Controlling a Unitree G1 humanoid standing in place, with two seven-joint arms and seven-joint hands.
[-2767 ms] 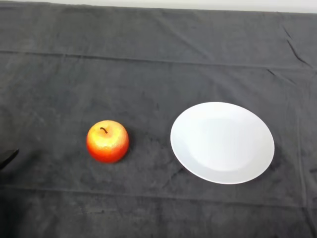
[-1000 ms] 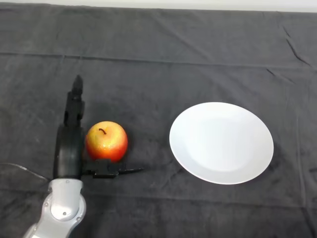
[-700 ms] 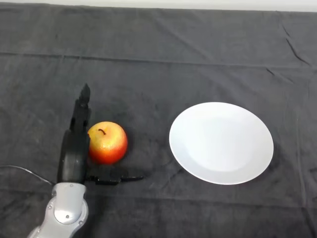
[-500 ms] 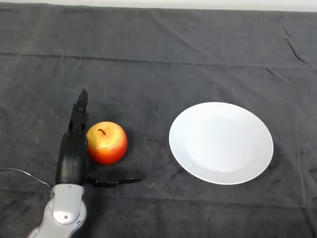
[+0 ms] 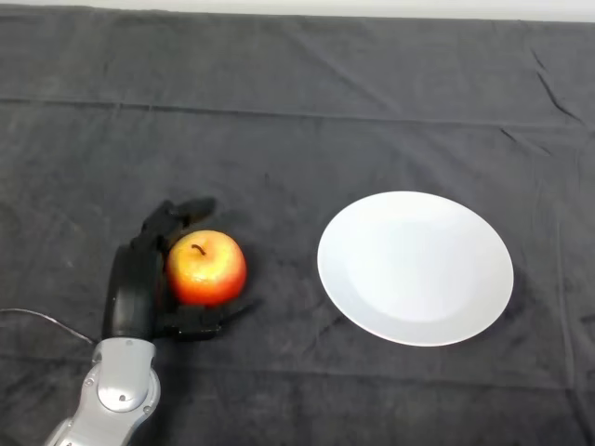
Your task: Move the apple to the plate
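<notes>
Head view. The left hand (image 5: 138, 283) is seen at the lower left of the dark cloth (image 5: 297, 121), its silver-grey arm (image 5: 112, 395) entering from the bottom edge. The fingers (image 5: 177, 212) are curled over the far side of the apple (image 5: 206, 268), and the thumb (image 5: 209, 318) is bent under its near side, so that the fruit is between them but not yet clasped. The apple, red and yellow with its stem upward, rests on the cloth directly to the right of the palm and touching it. The white plate (image 5: 416, 268) is shown farther to the right of the hand, well apart from the apple, with bare cloth between.
</notes>
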